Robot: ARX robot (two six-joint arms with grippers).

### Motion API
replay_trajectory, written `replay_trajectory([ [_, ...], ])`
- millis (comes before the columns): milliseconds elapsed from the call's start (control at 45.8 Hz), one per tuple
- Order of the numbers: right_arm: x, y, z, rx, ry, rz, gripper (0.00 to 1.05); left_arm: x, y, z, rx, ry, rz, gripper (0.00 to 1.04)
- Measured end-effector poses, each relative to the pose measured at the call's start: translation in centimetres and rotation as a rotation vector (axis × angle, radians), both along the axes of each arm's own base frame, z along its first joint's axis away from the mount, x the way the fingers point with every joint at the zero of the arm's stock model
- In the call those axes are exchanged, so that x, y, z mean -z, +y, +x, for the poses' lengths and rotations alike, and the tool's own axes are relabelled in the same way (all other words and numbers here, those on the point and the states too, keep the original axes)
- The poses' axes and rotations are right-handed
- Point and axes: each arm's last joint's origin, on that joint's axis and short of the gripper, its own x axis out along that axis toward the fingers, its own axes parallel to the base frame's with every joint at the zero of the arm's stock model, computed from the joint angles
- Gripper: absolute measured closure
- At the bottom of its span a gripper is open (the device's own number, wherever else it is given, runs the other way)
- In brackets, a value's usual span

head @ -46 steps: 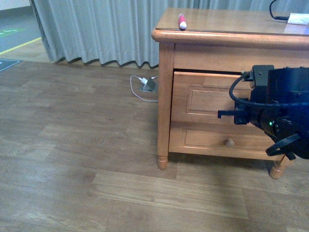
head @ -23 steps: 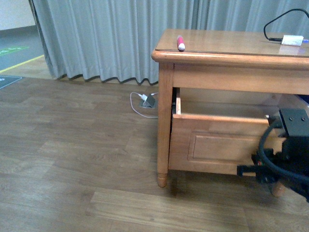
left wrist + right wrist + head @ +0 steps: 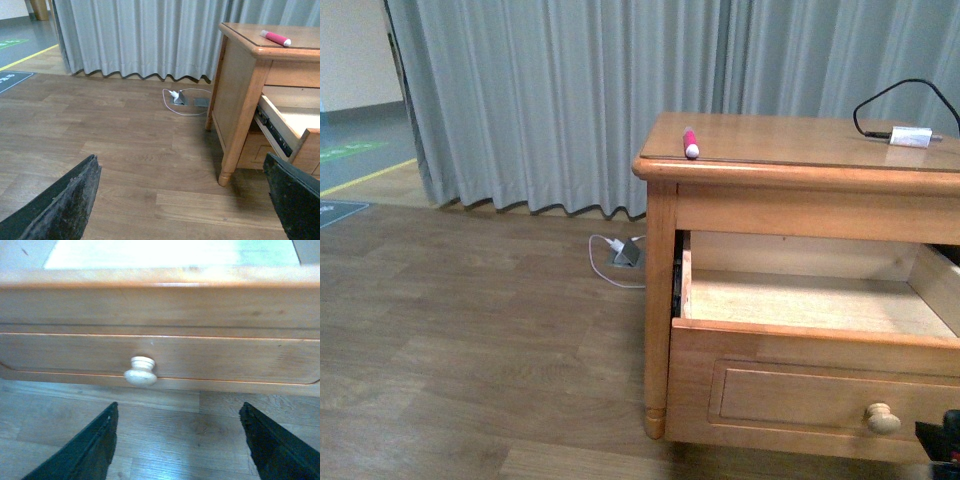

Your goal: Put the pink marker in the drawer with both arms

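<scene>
With the drawer [image 3: 770, 350] open at lower right and the pink marker [image 3: 691, 143] lying upper centre on the dresser top [image 3: 800, 140], the left gripper [image 3: 181, 165] and right gripper [image 3: 178, 407] both gaped wide and empty, so the left would best pinch squarely across the marker's barrel.

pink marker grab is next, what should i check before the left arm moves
1. drawer open far enough: ok, pale interior exposed.
2. Visible drawer interior free of things: ok; its right end is cut off from view.
3. pink marker located: ok, lying on the dresser top near its front left corner.
4. left gripper open, nothing in it: ok.
5. right gripper clear of the knob: ok, open, not touching.
</scene>
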Motion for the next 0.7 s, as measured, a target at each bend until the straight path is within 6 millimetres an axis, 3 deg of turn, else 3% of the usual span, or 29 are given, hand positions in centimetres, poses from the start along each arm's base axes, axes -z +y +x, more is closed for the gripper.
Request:
replay_trajectory([
  [44,-1.0,-0.1,-0.6,-0.007,-0.005,0.008,0.25,0.0,0.0,0.0,0.0,0.0,0.0,0.06],
  [131,-5.3,-0.7,-2.7,-0.029,-0.043,0.041,0.06,0.0,0.0,0.0,0.0,0.0,0.0,0.06],
  [262,-10.6,-1.4,-5.4,-0.041,-0.111,0.058,0.08,0.0,0.0,0.0,0.0,0.0,0.0,0.06],
  [328,-12.2,-1.3,-6.3,-0.062,-0.127,0.058,0.08,0.0,0.0,0.0,0.0,0.0,0.0,0.06],
  [502,-14.4,-0.4,-7.2,-0.103,-0.155,0.031,0.08,0.0,0.0,0.0,0.0,0.0,0.0,0.06],
  [699,-14.6,0.3,-7.5,-0.127,-0.141,0.045,0.08,0.0,0.0,0.0,0.0,0.0,0.0,0.06],
])
